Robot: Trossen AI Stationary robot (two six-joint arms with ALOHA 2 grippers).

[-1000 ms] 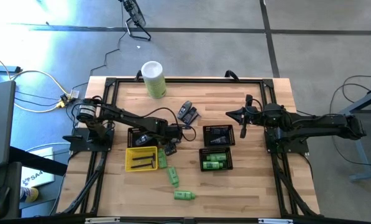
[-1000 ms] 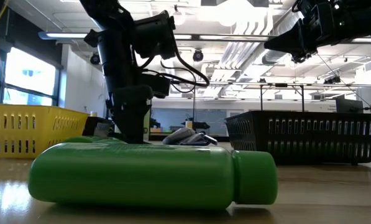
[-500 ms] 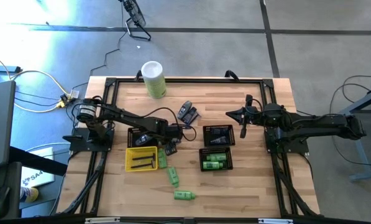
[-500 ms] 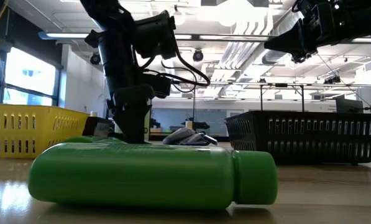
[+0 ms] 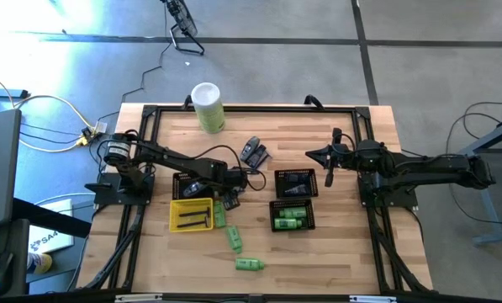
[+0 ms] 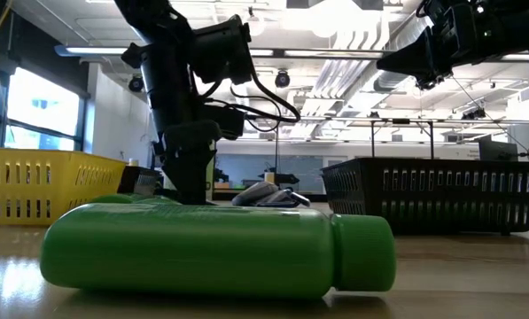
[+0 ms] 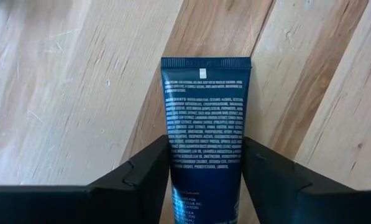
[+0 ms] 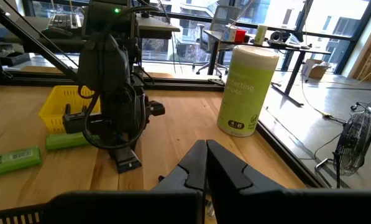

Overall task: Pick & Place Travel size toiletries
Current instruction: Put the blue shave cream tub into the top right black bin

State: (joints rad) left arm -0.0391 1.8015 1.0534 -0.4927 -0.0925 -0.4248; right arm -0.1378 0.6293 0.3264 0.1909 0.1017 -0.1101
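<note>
Toiletries in travel size lie scattered on the wooden counter (image 5: 335, 252) and in small baskets. One of them, a dark blue tube (image 7: 205, 130) with fine white print, lies flat on the counter just beside the yellow tray (image 5: 177, 225), near the middle. The left pincer (image 7: 205, 171) points straight down over it, its two dark fingers (image 7: 146, 171) standing on either side of the tube, touching or nearly touching its edges; a firm pinch cannot be confirmed. The tube looks light, soft-walled and smooth, likely to squash or slide under pressure. Its flat crimped end looks stiffer than its body. A gentle hold across the narrow width, near mid-body, seems safest. The right pincer (image 8: 205, 163), pressed together and holding nothing, hovers well apart above the counter's far right side.
</note>
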